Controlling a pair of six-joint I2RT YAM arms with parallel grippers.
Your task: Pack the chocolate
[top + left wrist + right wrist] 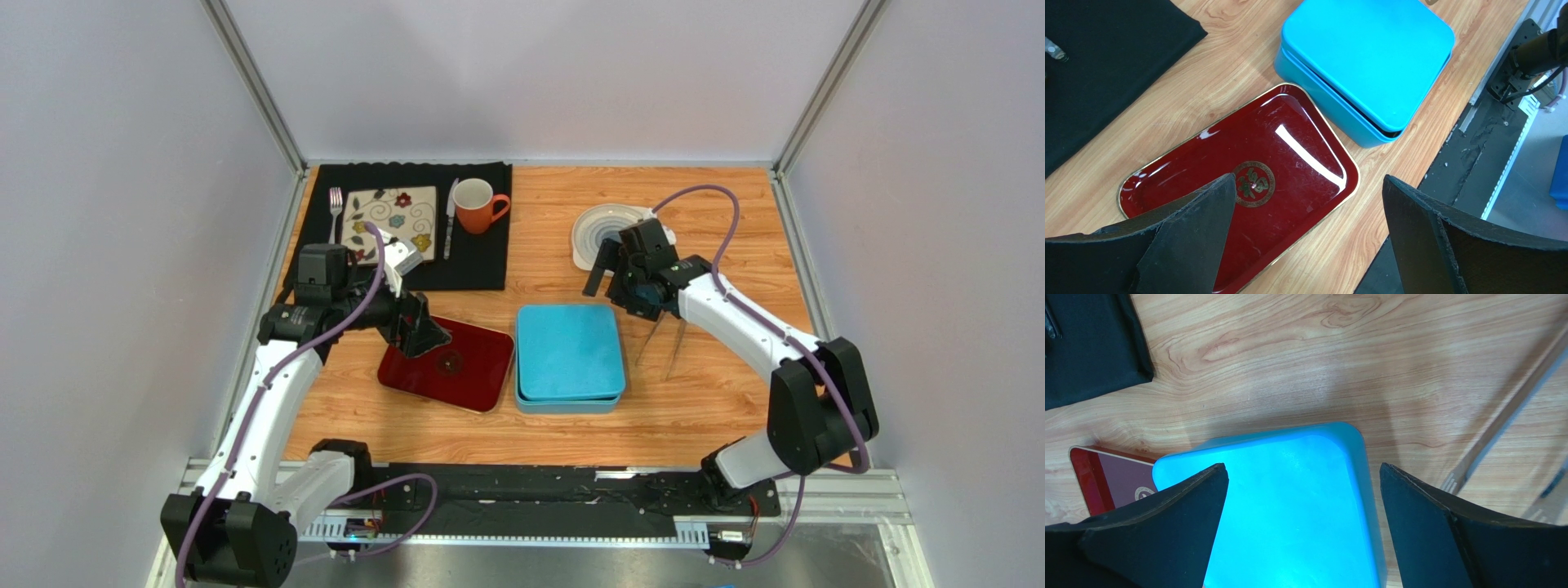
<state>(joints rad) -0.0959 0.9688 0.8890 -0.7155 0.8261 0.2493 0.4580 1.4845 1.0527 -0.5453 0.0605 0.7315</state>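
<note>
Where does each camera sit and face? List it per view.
Top external: above and behind the bases, looking down on the table; left arm and right arm show.
Left wrist: on left arm, looks down past open left end effector at red tray, teal box.
Right wrist: on right arm, looks down past open right end effector at the box lid.
Shared: both wrist views show box and tray.

Left arm (264, 392) and right arm (736, 321): white links, black joints, a purple cable (705, 189) along each; black wedge-shaped claw fingers (1192, 233).
</note>
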